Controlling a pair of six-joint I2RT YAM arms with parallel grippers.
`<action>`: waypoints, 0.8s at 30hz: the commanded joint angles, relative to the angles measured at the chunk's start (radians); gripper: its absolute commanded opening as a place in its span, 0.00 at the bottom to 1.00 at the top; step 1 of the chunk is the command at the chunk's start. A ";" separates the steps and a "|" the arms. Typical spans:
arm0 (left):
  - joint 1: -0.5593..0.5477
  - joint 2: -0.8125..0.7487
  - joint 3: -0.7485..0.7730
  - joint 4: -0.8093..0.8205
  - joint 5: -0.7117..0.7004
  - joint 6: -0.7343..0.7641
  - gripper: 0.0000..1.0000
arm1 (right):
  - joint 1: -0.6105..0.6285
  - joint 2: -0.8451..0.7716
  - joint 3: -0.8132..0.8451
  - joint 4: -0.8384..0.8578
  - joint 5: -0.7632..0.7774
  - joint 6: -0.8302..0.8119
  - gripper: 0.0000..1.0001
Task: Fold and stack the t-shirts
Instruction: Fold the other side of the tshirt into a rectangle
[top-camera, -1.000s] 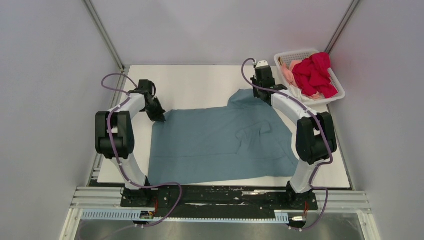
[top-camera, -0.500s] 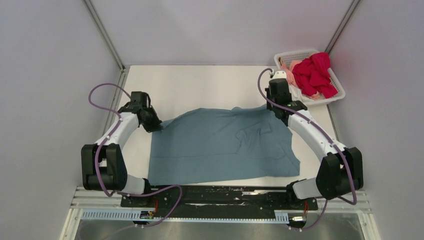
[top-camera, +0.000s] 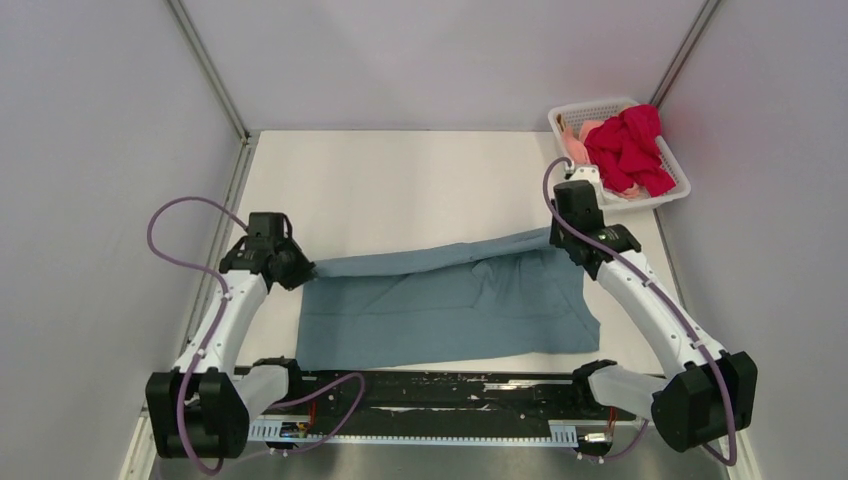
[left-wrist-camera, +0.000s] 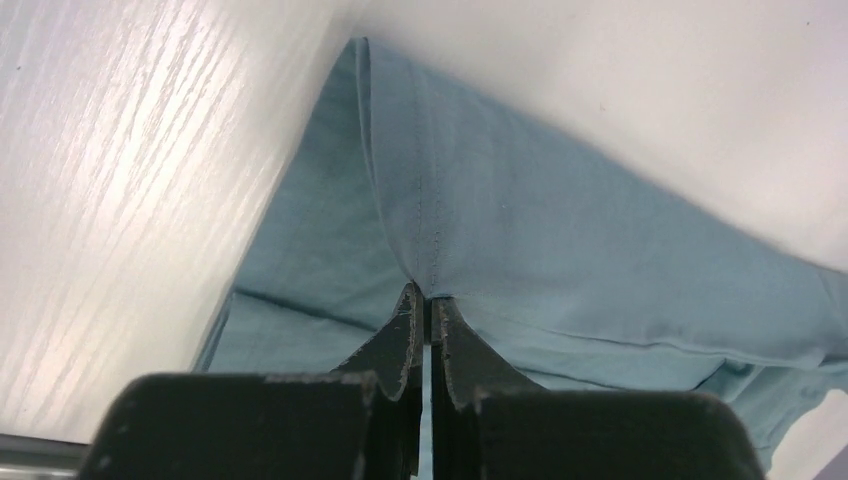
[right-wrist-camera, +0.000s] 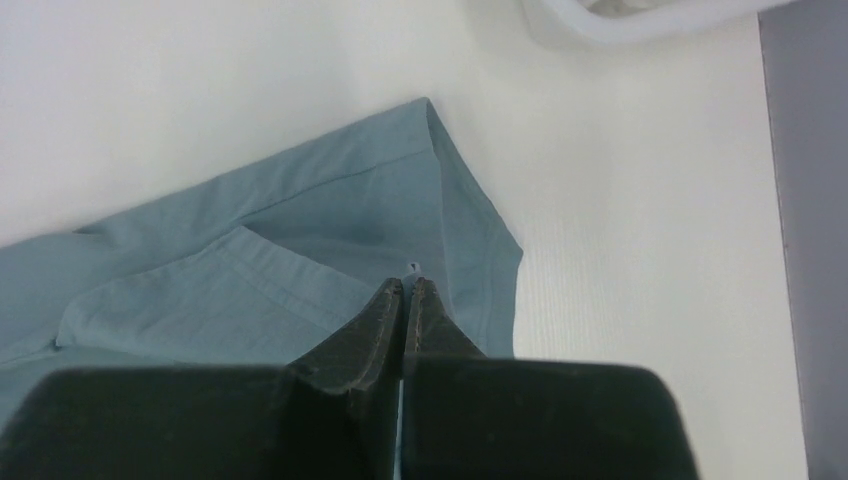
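Observation:
A large blue-grey t-shirt (top-camera: 440, 310) lies on the white table, its far edge lifted into a ridge and folded toward the near side. My left gripper (top-camera: 303, 272) is shut on the shirt's left far corner; the left wrist view shows its jaws (left-wrist-camera: 425, 300) pinching a hem of the cloth (left-wrist-camera: 560, 230). My right gripper (top-camera: 562, 238) is shut on the right far corner, and the right wrist view shows the closed tips (right-wrist-camera: 405, 290) clamped on the blue-grey cloth (right-wrist-camera: 300, 240). A red t-shirt (top-camera: 630, 148) and a pale pink one (top-camera: 578, 142) sit in the basket.
A white lattice basket (top-camera: 672, 195) stands at the table's far right corner, its rim (right-wrist-camera: 620, 25) showing in the right wrist view. Bare white table (top-camera: 400, 190) lies beyond the shirt. Grey walls close in left, right and back.
Both grippers have drawn the shirt's far edge toward the near side, the left one moving down-left and the right one down-right. The spread shirt now covers less table.

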 joint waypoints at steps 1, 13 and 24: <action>-0.002 -0.090 -0.062 -0.049 -0.070 -0.082 0.00 | 0.022 -0.033 -0.008 -0.099 0.032 0.087 0.01; -0.002 -0.124 -0.136 -0.082 -0.158 -0.158 0.02 | 0.060 -0.052 -0.029 -0.279 -0.080 0.242 0.04; -0.002 -0.198 -0.039 -0.184 -0.241 -0.174 1.00 | 0.082 -0.047 -0.010 -0.469 -0.052 0.376 0.76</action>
